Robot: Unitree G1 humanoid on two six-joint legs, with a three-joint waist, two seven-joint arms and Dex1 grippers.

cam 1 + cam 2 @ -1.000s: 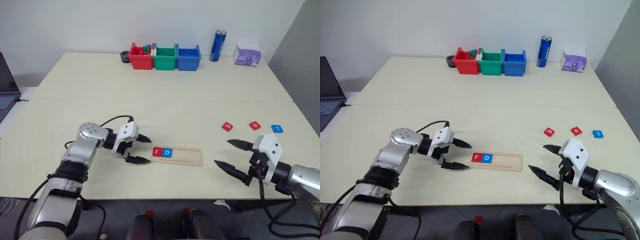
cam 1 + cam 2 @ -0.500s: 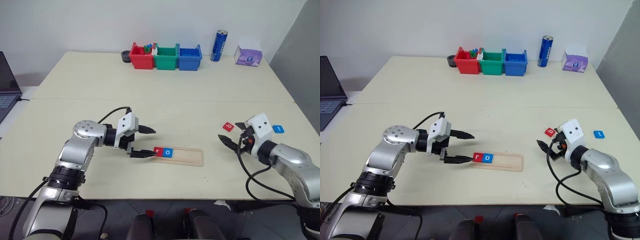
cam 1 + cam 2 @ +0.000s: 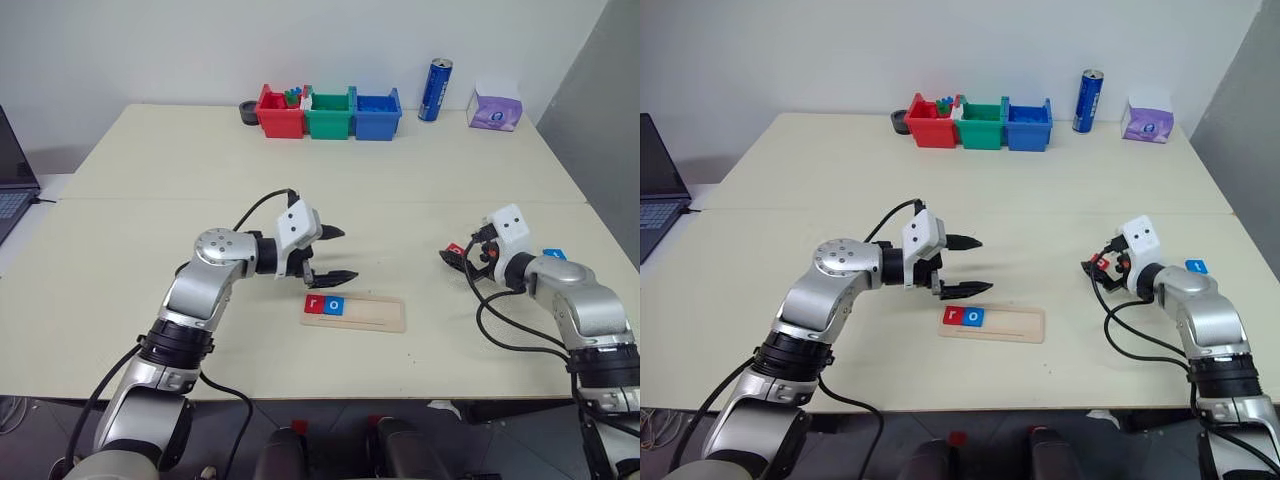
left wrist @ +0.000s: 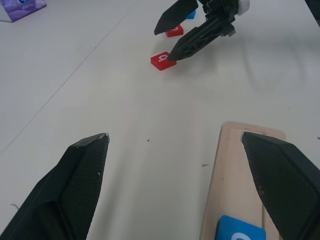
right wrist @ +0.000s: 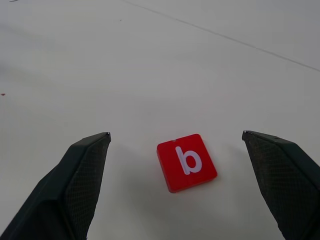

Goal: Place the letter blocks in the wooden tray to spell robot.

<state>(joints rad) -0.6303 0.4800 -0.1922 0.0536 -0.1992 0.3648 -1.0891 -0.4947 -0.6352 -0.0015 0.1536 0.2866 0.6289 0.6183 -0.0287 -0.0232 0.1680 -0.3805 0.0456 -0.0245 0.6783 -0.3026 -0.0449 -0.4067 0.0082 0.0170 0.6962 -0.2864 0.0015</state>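
Your right gripper [image 5: 175, 140] has its jaws spread wide, holding nothing, with the red "b" block [image 5: 187, 162] lying flat on the surface between the two fingers and touching neither. The right wrist view gives you the letter plainly; from the head views that block [image 3: 1100, 262] is only a red sliver half hidden behind the gripper. Just beyond your right wrist lies the blue block [image 3: 555, 255], its letter too small to read from there. The left wrist view adds a second red block [image 4: 174, 31] behind the right gripper's fingers, probably the other "o", though you cannot read it.

Your left gripper [image 3: 342, 253] also stands wide and empty, hovering above the surface just past the left end of the wooden tray [image 3: 378, 315]. In the tray sit a red "r" block [image 3: 314, 305] and a blue "o" block [image 3: 334, 306], side by side and touching, at its left end.

At the far edge stand a red bin [image 3: 280, 115], green bin [image 3: 331, 115], blue bin [image 3: 378, 114], a blue can [image 3: 436, 90] and a tissue box [image 3: 495, 113].
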